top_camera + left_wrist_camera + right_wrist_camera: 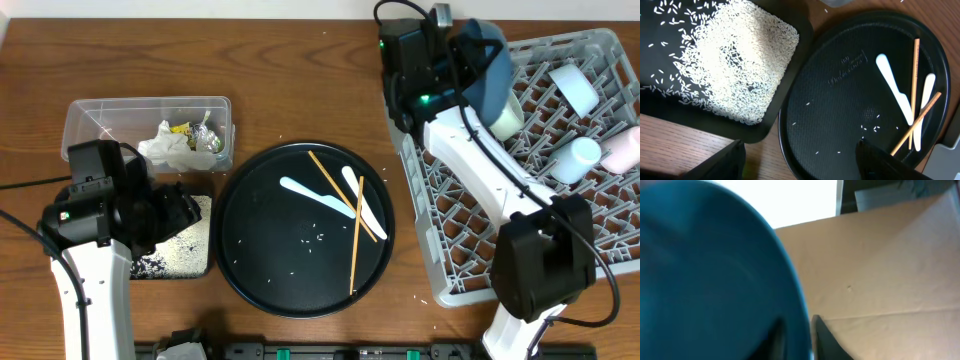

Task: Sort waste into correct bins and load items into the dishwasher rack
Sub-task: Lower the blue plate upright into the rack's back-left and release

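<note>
Rack point(560, 200) right of round tray point(250, 250) holds cups point(575, 88); right hand point(799, 342) holds plate by rim. Left of tray: tub point(90, 115) w/ wrappers point(195, 135), bin point(660, 102) w/ rice point(740, 60); left hand point(802, 162) wide open, empty. Left to load, on tray: utensils point(310, 192), chopsticks point(356, 240).

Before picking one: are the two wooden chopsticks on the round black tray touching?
Touching: the left wrist view shows the wooden chopsticks crossed, one lying over the other.

Round tray point(260, 240): left half free, 2 chopsticks point(355, 250) right.
</note>
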You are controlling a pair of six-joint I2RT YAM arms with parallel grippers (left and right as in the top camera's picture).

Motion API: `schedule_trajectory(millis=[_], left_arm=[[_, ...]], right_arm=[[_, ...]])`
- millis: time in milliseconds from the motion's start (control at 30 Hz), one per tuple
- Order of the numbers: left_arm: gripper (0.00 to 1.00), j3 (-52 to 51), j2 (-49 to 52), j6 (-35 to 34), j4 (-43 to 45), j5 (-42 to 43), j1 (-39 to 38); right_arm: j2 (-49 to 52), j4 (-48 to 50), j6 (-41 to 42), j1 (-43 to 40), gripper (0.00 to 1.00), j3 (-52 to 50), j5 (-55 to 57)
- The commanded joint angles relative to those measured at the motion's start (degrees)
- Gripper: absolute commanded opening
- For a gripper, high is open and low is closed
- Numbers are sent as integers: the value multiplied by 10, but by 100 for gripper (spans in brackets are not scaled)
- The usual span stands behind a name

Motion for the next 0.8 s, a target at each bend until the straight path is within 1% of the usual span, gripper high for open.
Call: schedule_trajectory(millis=[0,67,200,333,400,633,767], left_arm=[[72,8,1,-4,-2,-1,2],[72,7,1,-4,-2,-1,2],[72,7,1,-4,-2,-1,2],[72,7,1,-4,-2,-1,2],[72,7,1,-4,-2,-1,2],[72,7,1,-4,-2,-1,2],[72,7,1,-4,-2,-1,2]], right_arm=[[-1,-3,44,21,29,1,11],[-1,-5,53,30,31,1,12],[-1,-5,59,45,31,1,13],[-1,-23,87,46,30,1,12],[-1,-54,119,46,30,1,10],[-1,-221,264,45,29,1,-36],[-1,-265,314,45,28,1,-42]])
